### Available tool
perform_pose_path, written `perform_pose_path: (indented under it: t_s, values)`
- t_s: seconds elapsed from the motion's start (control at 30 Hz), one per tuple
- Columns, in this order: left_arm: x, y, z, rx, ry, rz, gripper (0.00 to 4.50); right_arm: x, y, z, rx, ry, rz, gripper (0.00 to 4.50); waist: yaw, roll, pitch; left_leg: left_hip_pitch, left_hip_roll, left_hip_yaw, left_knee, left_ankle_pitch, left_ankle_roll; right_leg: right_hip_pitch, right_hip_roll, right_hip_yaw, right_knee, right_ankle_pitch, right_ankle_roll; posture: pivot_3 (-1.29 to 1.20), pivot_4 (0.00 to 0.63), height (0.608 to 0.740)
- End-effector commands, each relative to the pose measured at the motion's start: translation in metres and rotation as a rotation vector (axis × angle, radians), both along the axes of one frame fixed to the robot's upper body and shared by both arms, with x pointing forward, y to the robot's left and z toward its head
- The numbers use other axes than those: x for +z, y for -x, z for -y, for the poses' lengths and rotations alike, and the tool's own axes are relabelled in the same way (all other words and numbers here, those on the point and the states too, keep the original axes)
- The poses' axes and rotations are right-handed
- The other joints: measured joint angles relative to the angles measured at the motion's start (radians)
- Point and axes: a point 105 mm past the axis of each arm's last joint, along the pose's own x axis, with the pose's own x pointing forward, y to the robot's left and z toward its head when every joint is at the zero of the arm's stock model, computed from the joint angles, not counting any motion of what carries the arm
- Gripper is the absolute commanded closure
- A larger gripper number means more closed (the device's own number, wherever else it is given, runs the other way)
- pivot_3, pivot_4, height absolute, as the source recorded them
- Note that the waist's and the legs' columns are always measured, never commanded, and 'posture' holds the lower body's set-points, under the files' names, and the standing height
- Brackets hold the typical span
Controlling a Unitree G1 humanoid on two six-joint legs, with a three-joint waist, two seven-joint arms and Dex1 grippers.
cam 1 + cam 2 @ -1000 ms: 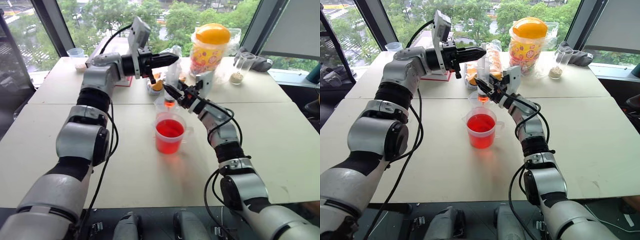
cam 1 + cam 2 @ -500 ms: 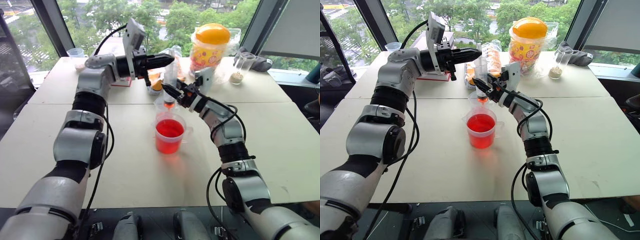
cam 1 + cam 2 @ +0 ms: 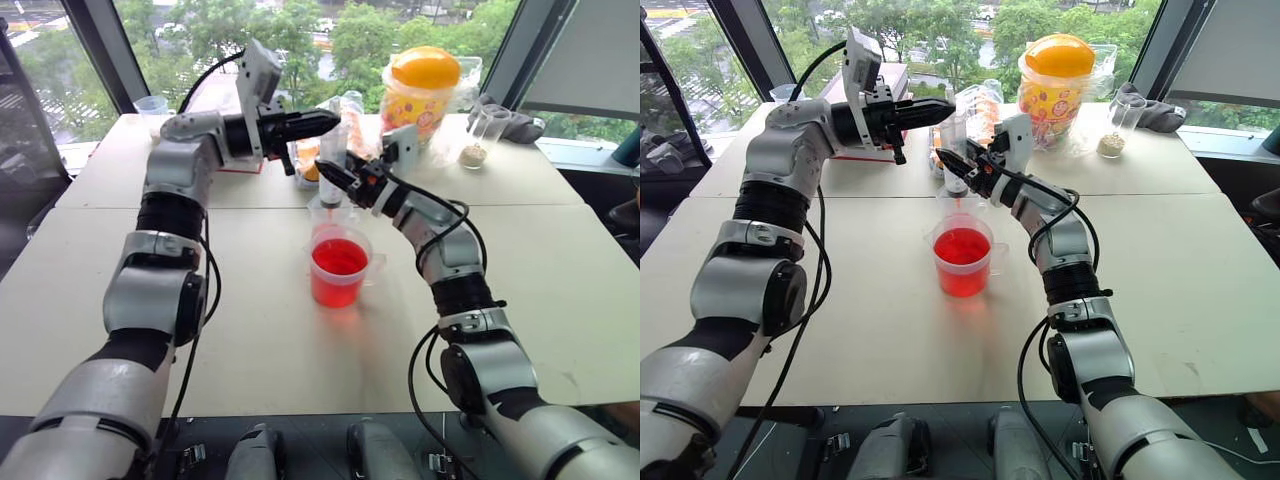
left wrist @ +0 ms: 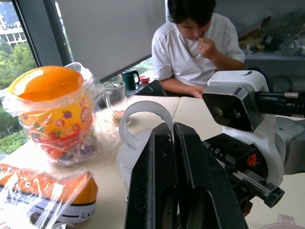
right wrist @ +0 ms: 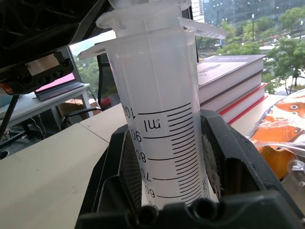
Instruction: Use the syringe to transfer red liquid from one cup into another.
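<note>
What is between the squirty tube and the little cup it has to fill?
Nothing visible. The right tool holds the syringe upright, its tip right above the narrower cup. The wider cup of red liquid sits nearer the robot, out of that path.

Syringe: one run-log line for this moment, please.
syringe: upright, in right end effector | left end effector: shut at plunger top | tip: above narrow cup | handled cup: red liquid

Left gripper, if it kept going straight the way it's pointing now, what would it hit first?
Most likely the syringe. The left gripper points level across the table at the syringe's top, which the right gripper holds upright. Beyond it stands the orange-lidded jar, though depth is hard to judge.
</note>
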Motion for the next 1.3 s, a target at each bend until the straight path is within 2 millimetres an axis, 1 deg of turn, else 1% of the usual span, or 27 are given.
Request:
perform_pose_path:
  t_s: [0.03, 0.13, 0.23, 0.3, 0.37, 0.4, 0.47, 0.5, 0.63, 0.73, 0.8, 0.87, 0.93, 1.0, 1.03, 1.1, 1.13, 1.2, 1.27, 1.3]
  values:
    - [-0.028, -0.001, 0.005, -0.019, -0.066, -0.089, 4.48, 0.068, 0.011, 0.004, 0.000, -0.099, 0.206, 3.10, 0.000, 0.000, 0.000, 0.000, 0.000, 0.000, 0.000, 0.000, 0.000, 0.000, 0.000, 0.000, 0.000, 0.000, 0.000, 0.00, 0.150, 0.740]
    - [-0.015, -0.002, 0.001, 0.000, -0.028, -0.072, 4.48, 0.057, 0.010, 0.001, 0.006, -0.081, 0.183, 3.10, 0.000, 0.000, 0.000, 0.000, 0.000, 0.000, 0.000, 0.000, 0.000, 0.000, 0.000, 0.000, 0.000, 0.000, 0.000, 0.00, 0.150, 0.740]
    - [-0.002, -0.001, -0.005, 0.008, 0.005, -0.061, 3.60, 0.042, 0.009, -0.001, 0.009, -0.062, 0.151, 3.10, 0.000, 0.000, 0.000, 0.000, 0.000, 0.000, 0.000, 0.000, 0.000, 0.000, 0.000, 0.000, 0.000, 0.000, 0.000, 0.00, 0.150, 0.740]
    - [0.002, 0.000, -0.008, 0.010, 0.002, -0.050, 2.63, 0.034, 0.008, -0.002, 0.011, -0.053, 0.132, 3.10, -0.001, 0.000, 0.000, 0.000, 0.000, 0.000, 0.000, 0.000, 0.000, 0.000, 0.000, 0.000, 0.000, 0.000, 0.000, 0.00, 0.150, 0.740]
    - [0.005, 0.001, -0.012, 0.016, -0.004, -0.035, 1.55, 0.027, 0.008, -0.003, 0.012, -0.045, 0.115, 3.10, -0.002, 0.000, 0.000, 0.000, 0.000, 0.000, 0.000, 0.000, 0.000, 0.000, 0.000, 0.000, 0.000, 0.000, 0.000, 0.00, 0.150, 0.740]
    - [0.006, 0.002, -0.016, 0.023, -0.009, -0.024, 1.14, 0.023, 0.008, -0.003, 0.011, -0.042, 0.106, 3.10, -0.001, 0.000, 0.000, 0.000, 0.000, 0.000, 0.000, 0.000, 0.000, 0.000, 0.000, 0.000, 0.000, 0.000, 0.000, 0.00, 0.150, 0.740]
    - [0.008, 0.004, -0.025, 0.037, -0.017, -0.005, 0.16, 0.017, 0.007, -0.002, 0.008, -0.033, 0.092, 3.10, -0.002, 0.000, 0.000, 0.000, 0.000, 0.000, 0.000, 0.000, 0.000, 0.000, 0.000, 0.000, 0.000, 0.000, 0.000, 0.00, 0.150, 0.740]
    - [0.009, 0.004, -0.029, 0.046, -0.021, 0.002, 0.06, 0.015, 0.007, -0.001, 0.006, -0.029, 0.088, 3.10, -0.002, 0.000, 0.000, 0.000, 0.000, 0.000, 0.000, 0.000, 0.000, 0.000, 0.000, 0.000, 0.000, 0.000, 0.000, 0.00, 0.150, 0.740]
    - [0.013, 0.007, -0.052, 0.099, -0.020, 0.013, 0.06, 0.011, 0.006, 0.001, -0.004, -0.022, 0.078, 3.10, -0.001, 0.000, 0.000, 0.000, 0.000, 0.000, 0.000, 0.000, 0.000, 0.000, 0.000, 0.000, 0.000, 0.000, 0.000, 0.00, 0.150, 0.740]
    - [0.007, 0.010, -0.066, 0.126, -0.044, 0.006, 0.06, 0.013, 0.005, 0.004, -0.013, -0.023, 0.079, 3.10, -0.001, 0.000, 0.000, 0.000, 0.000, 0.000, 0.000, 0.000, 0.000, 0.000, 0.000, 0.000, 0.000, 0.000, 0.000, 0.00, 0.150, 0.740]
    - [0.003, 0.013, -0.072, 0.139, -0.047, -0.004, 0.06, 0.018, 0.005, 0.009, -0.028, -0.037, 0.069, 3.10, -0.001, 0.000, 0.000, 0.000, 0.000, 0.000, 0.000, 0.000, 0.000, 0.000, 0.000, 0.000, 0.000, 0.000, 0.000, 0.00, 0.150, 0.740]
    - [-0.004, 0.016, -0.074, 0.141, -0.048, -0.019, 0.06, 0.036, 0.002, 0.018, -0.069, -0.090, 0.050, 3.10, 0.001, 0.000, 0.000, 0.000, 0.000, 0.000, 0.000, 0.000, 0.000, 0.000, 0.000, 0.000, 0.000, 0.000, 0.000, 0.00, 0.150, 0.740]
    - [-0.013, 0.018, -0.072, 0.136, -0.049, -0.037, 0.06, 0.063, -0.001, 0.031, -0.125, -0.164, 0.021, 3.10, 0.002, 0.000, 0.000, 0.000, 0.000, 0.000, 0.000, 0.000, 0.000, 0.000, -0.001, 0.000, 0.001, 0.000, 0.000, 0.00, 0.150, 0.740]
    - [-0.022, 0.021, -0.068, 0.127, -0.052, -0.051, 0.06, 0.092, 0.000, 0.046, -0.166, -0.220, -0.016, 3.10, 0.003, 0.001, 0.000, 0.000, 0.000, 0.000, 0.001, 0.000, 0.000, 0.000, -0.001, 0.000, 0.001, 0.000, 0.000, 0.00, 0.150, 0.740]
    - [-0.024, 0.022, -0.067, 0.125, -0.053, -0.054, 0.06, 0.099, 0.002, 0.050, -0.177, -0.228, -0.030, 3.10, 0.004, 0.001, 0.000, 0.000, 0.000, 0.000, 0.001, 0.000, 0.000, 0.000, -0.002, 0.000, 0.001, 0.000, 0.000, 0.00, 0.150, 0.740]
    - [-0.036, 0.028, -0.060, 0.099, -0.066, -0.074, 0.06, 0.110, 0.000, 0.073, -0.293, -0.149, -0.120, 3.10, 0.004, 0.001, 0.000, 0.000, 0.000, 0.000, 0.000, 0.000, 0.000, -0.001, -0.001, 0.000, 0.001, 0.000, 0.000, 0.00, 0.150, 0.740]
    - [-0.041, 0.031, -0.057, 0.081, -0.069, -0.083, 0.06, 0.111, 0.003, 0.084, -0.318, -0.097, -0.165, 3.10, 0.005, 0.001, 0.000, 0.000, 0.000, 0.000, -0.001, 0.000, 0.000, -0.001, -0.002, 0.000, 0.000, 0.000, 0.000, 0.00, 0.150, 0.740]
    - [-0.047, 0.037, -0.053, 0.055, -0.064, -0.104, 0.06, 0.100, 0.010, 0.103, -0.373, 0.022, -0.290, 3.10, 0.010, 0.001, 0.000, 0.000, 0.000, 0.000, -0.001, 0.000, 0.000, -0.001, -0.002, 0.000, -0.001, 0.000, -0.001, 0.00, 0.150, 0.740]
    - [-0.050, 0.040, -0.051, 0.044, -0.058, -0.114, 0.06, 0.075, 0.015, 0.123, -0.456, 0.175, -0.417, 3.10, 0.010, 0.000, 0.000, -0.001, 0.000, 0.000, -0.002, 0.000, 0.000, -0.001, -0.002, 0.000, -0.002, 0.000, -0.001, 0.00, 0.150, 0.740]
    - [-0.051, 0.041, -0.051, 0.041, -0.057, -0.117, 0.06, 0.064, 0.018, 0.131, -0.486, 0.234, -0.460, 3.10, 0.009, 0.000, 0.000, -0.001, 0.000, 0.001, -0.002, 0.000, 0.000, -0.001, -0.002, 0.000, -0.002, -0.002, -0.003, 0.00, 0.150, 0.740]
